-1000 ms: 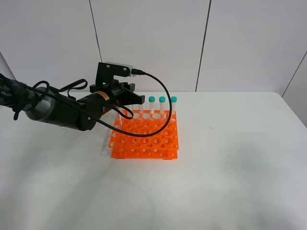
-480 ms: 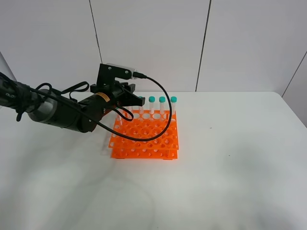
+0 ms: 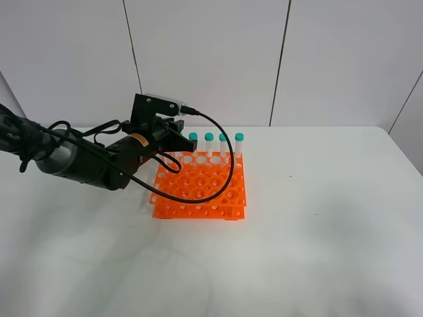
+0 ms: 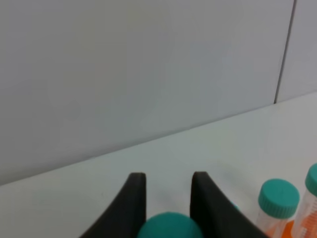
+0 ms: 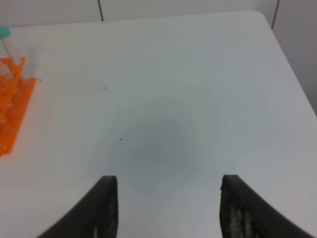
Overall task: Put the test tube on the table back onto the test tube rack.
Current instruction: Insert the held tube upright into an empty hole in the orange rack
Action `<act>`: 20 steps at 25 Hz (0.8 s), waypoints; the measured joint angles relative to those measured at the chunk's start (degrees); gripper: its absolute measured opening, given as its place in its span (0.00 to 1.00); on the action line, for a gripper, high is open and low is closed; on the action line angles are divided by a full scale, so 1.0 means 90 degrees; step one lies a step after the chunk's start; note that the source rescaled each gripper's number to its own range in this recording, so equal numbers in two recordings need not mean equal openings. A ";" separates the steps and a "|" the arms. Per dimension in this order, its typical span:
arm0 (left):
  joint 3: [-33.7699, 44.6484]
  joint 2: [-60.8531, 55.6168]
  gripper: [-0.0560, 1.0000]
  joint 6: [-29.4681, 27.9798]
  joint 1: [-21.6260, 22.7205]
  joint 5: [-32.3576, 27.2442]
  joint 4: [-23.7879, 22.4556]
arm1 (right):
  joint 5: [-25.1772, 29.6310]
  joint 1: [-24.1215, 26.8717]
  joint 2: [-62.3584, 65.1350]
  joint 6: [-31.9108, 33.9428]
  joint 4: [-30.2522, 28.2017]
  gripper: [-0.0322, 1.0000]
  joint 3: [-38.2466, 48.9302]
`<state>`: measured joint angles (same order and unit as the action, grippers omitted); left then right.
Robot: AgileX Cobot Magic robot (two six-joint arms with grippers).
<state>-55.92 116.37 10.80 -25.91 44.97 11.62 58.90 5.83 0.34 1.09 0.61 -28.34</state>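
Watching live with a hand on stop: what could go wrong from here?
The left fingers grip the test tube beside racked tubes; a sideways drift could knock one. Its tip is hidden, so it may miss a hole in the test tube rack. The cable loops over the rack and might snag caps.

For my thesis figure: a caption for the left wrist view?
Left gripper shut on a teal-capped test tube, beside teal-capped clear plastic tubes in the bright orange rack; white table beyond.
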 joint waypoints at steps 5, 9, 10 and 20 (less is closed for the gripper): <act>0.0000 0.0159 0.05 -0.0133 -0.0007 0.0237 -0.0307 | 0.0000 0.0000 0.0000 0.0000 0.0000 0.76 0.0000; 0.0006 0.0266 0.05 -0.0157 -0.0016 0.0237 -0.0307 | 0.0000 0.0000 0.0000 0.0000 0.0000 0.76 0.0000; 0.0012 0.0281 0.05 -0.0157 -0.0023 0.0237 -0.0307 | 0.0000 0.0000 0.0000 0.0000 0.0000 0.76 0.0000; 0.0012 0.0491 0.05 -0.0121 -0.0047 0.0325 -0.0317 | 0.0000 0.0000 0.0000 0.0000 0.0000 0.76 0.0000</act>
<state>-55.81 120.80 9.72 -26.34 47.89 8.77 58.90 5.83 0.34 1.09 0.61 -28.34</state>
